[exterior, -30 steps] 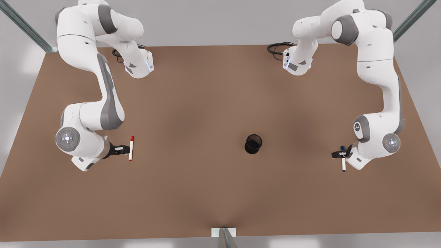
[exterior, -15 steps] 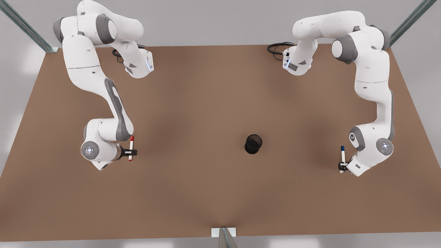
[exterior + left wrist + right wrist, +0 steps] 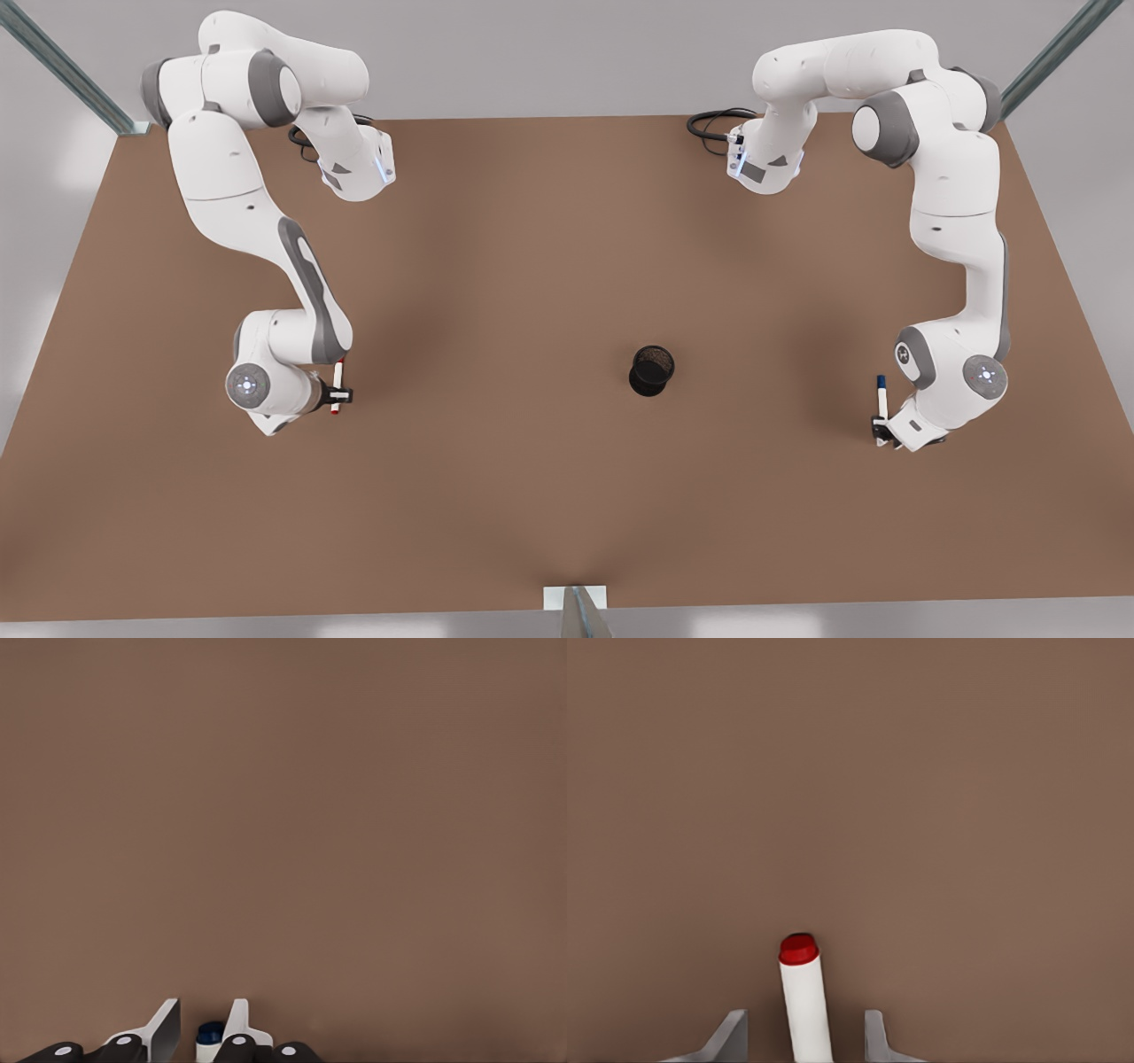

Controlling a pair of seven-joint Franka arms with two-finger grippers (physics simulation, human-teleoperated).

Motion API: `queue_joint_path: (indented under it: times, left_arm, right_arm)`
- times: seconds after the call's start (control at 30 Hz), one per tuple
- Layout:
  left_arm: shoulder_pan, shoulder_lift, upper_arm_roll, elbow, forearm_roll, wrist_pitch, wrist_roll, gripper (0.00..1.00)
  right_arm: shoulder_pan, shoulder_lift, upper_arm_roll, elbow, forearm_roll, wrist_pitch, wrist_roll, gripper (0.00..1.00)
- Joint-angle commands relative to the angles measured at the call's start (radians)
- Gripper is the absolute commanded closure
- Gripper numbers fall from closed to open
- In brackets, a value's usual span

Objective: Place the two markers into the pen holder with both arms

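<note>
At the front view's right, the blue-capped marker lies on the brown table. My left gripper is down over its near end. In the left wrist view its fingers are drawn in close on either side of the marker's blue end. At the front view's left, my right gripper straddles the red-capped marker. There its fingers stand wide apart, with the white barrel and red end between them untouched. The black mesh pen holder stands upright between the two arms.
Both arm bases are mounted at the table's far edge, with black cables beside them. A metal post stands at the near edge. Bare table surrounds the pen holder.
Both arms have swung and come down over their markers. The left gripper shifted to the blue marker's near end, and the right gripper moved onto the red marker. Neither marker has moved.
</note>
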Motion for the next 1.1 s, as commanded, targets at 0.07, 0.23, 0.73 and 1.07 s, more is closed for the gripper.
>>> queue_joint_path:
  times: [0.07,0.23,0.73,1.07]
  left_arm:
    - [0.0,0.001,0.0,0.0,0.0,0.002,0.079,0.64]
    - [0.0,0.007,0.0,0.0,0.0,0.004,0.077,0.68]
    - [-0.198,-0.179,-0.006,0.13,-0.004,-0.551,-0.453,0.79]
    - [-0.488,-0.299,-0.017,0.281,-0.124,-0.967,-0.883,0.79]
  right_arm:
    - [-0.001,0.005,0.0,-0.002,0.001,0.014,0.004,0.43]
    - [0.0,0.007,0.0,-0.002,0.001,0.014,0.002,0.52]
    - [0.0,0.014,0.0,-0.002,0.001,0.012,-0.003,0.76]
    - [0.014,-0.053,0.012,0.013,0.0,-0.029,0.011,0.79]
